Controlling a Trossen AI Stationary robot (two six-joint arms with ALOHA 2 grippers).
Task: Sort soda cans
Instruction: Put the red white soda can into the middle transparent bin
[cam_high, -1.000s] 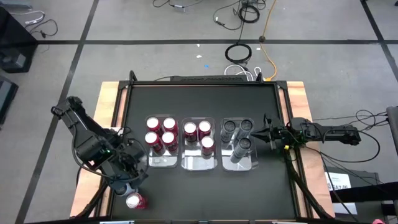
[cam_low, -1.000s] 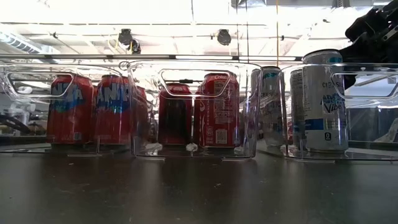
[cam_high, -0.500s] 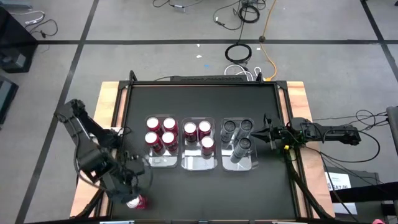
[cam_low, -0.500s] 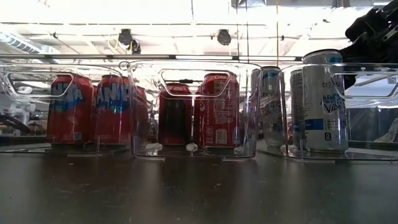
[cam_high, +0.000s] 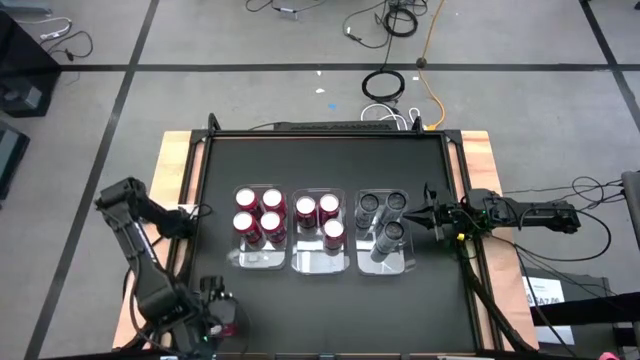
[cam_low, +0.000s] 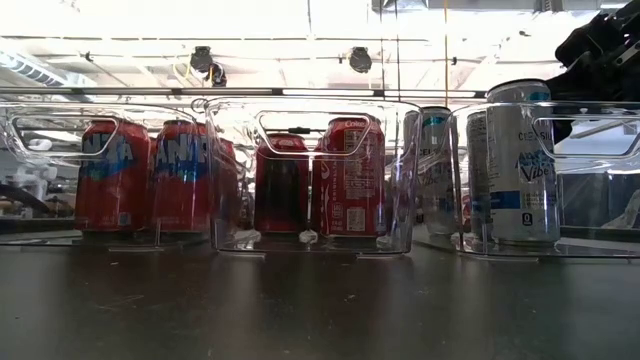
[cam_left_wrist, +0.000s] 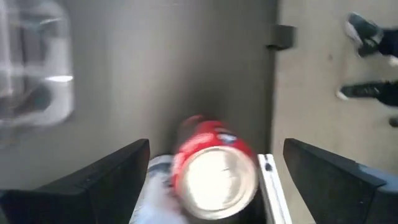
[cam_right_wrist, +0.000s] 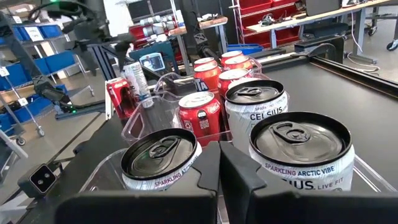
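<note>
A loose red soda can (cam_left_wrist: 214, 173) with a silver top stands upright at the table's near left corner (cam_high: 229, 325). My left gripper (cam_left_wrist: 214, 186) hangs open above it, pointing steeply down, one finger on either side of the can and clear of it. Something pale and blurred (cam_left_wrist: 159, 180) lies right beside the can. Several red cans (cam_high: 258, 214) stand in the left clear bin, three more red cans (cam_high: 318, 218) in the middle bin, and three grey cans (cam_high: 382, 222) in the right bin. My right gripper (cam_high: 428, 213) waits shut at the right edge, level.
The three clear bins (cam_low: 310, 175) stand side by side mid-table, with bare black mat in front of them and behind them. The loose can sits close to the mat's edge strip (cam_left_wrist: 267, 183). A person's shoes (cam_left_wrist: 367, 37) show on the floor beyond.
My left gripper has travelled toward the table's near edge and sunk, rolling its wrist as it went. It now covers the loose red can at the near left corner. Its fingers have stayed open. The can has kept its place.
</note>
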